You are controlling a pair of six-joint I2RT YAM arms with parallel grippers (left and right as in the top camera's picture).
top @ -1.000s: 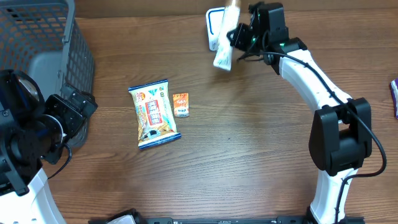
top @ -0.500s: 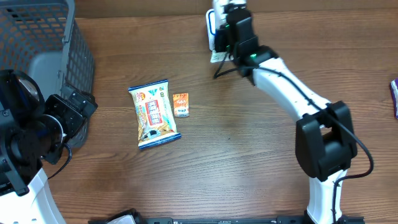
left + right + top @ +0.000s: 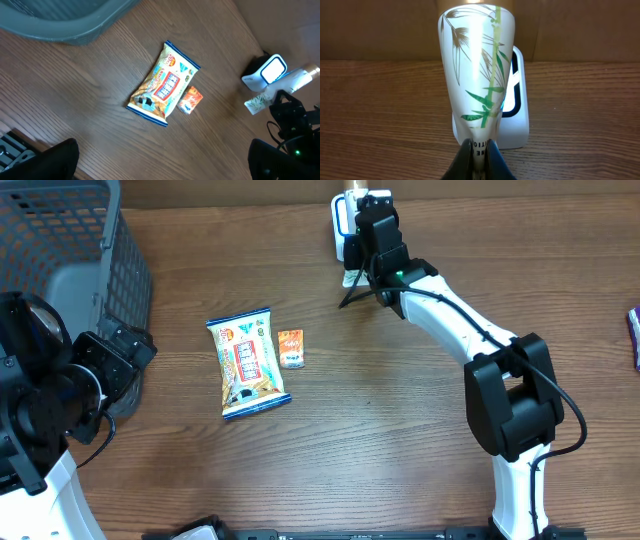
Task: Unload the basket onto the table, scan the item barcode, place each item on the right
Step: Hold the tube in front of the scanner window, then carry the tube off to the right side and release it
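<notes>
1. Desk [image 3: 400,430] of brown wood carries everything, with a grey basket [image 3: 60,240] at its far left corner.
2. Left end effector [image 3: 162,157] hangs near the basket, jaws spread wide, holding nothing.
3. Right end effector [image 3: 479,152] is clamped tight on the crimped end of a white tube [image 3: 477,65] printed with bamboo, held just in front of the scanner [image 3: 519,132] at the far edge.
4. Snack packet [image 3: 247,363] and small orange sachet [image 3: 291,348] lie side by side mid-desk.

Dark brown wood-grain desk [image 3: 400,430] w/ soft, even light, plain tan wall [image 3: 370,30] right behind its far edge, grey mesh basket [image 3: 60,230] at far-left corner.
</notes>
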